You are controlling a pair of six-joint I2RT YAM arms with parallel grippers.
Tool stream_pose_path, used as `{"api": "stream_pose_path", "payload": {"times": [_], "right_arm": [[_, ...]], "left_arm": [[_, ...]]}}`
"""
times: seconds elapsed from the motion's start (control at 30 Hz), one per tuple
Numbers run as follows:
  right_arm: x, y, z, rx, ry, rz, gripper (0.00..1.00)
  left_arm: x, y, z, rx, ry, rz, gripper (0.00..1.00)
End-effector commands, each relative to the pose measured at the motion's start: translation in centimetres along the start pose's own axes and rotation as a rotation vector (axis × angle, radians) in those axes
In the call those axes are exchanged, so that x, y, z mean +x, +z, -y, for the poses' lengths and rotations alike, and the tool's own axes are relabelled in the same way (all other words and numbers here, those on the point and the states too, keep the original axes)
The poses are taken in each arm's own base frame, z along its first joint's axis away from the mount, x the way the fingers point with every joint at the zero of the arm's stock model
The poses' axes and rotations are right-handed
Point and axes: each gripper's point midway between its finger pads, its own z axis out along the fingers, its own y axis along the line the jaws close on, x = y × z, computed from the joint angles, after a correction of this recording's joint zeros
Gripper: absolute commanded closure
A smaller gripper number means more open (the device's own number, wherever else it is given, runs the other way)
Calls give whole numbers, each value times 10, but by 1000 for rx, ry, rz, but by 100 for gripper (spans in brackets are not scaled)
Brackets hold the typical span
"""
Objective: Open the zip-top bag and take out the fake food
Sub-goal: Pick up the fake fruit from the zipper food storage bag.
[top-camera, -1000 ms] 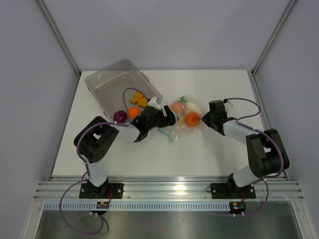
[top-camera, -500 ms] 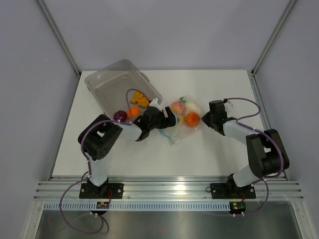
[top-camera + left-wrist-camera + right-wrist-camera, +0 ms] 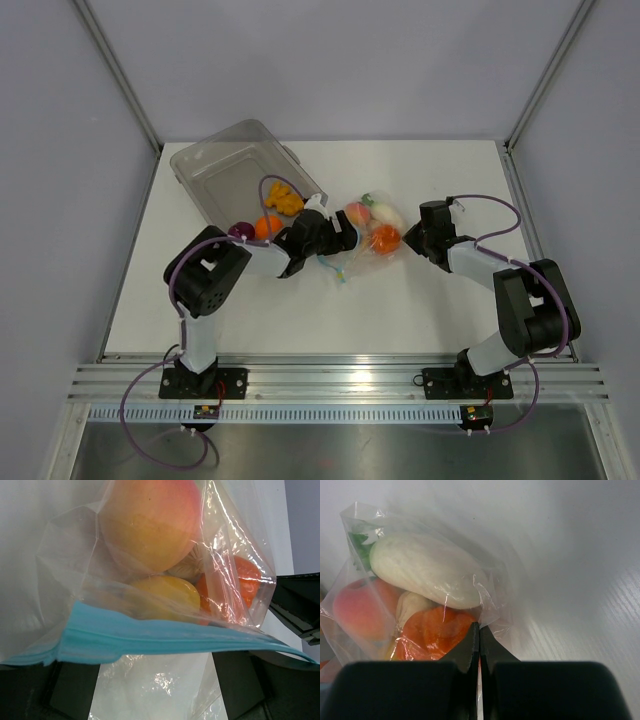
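Note:
The zip-top bag (image 3: 368, 238) lies mid-table, clear, with its light-blue zip strip (image 3: 150, 637) at the near left. Inside are a peach toy (image 3: 150, 525), a yellow one (image 3: 165, 597), an orange one (image 3: 435, 632) and a white one (image 3: 425, 570). My left gripper (image 3: 338, 240) is at the bag's zip end. In the left wrist view the left gripper (image 3: 157, 680) is open, its fingers wide apart, with bag film between them and the strip just ahead. My right gripper (image 3: 413, 240) is at the bag's right corner. The right wrist view shows the right gripper (image 3: 479, 630) shut, pinching the film.
A rigid clear tub (image 3: 215, 165) lies tilted at the back left. A yellow toy (image 3: 283, 200), an orange toy (image 3: 267, 225) and a purple toy (image 3: 240, 231) sit at its near side, close to my left arm. The table's edge rails run left and right.
My left gripper has moved slightly away from me and closer to the bag. The bag has bunched and shifted a little with it. The right arm has not moved.

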Motion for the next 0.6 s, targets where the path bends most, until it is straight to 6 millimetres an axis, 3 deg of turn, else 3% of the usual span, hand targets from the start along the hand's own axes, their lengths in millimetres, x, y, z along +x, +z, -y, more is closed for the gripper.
{"api": "stream_pose_path", "payload": {"times": [0.0, 0.57], "right_arm": [[-8, -4, -17, -75, -3, 17, 100], [-4, -2, -23, -107, -18, -4, 100]], "left_arm": [[-11, 7, 12, 22, 7, 22, 15], [-5, 26, -2, -73, 11, -32, 18]]}}
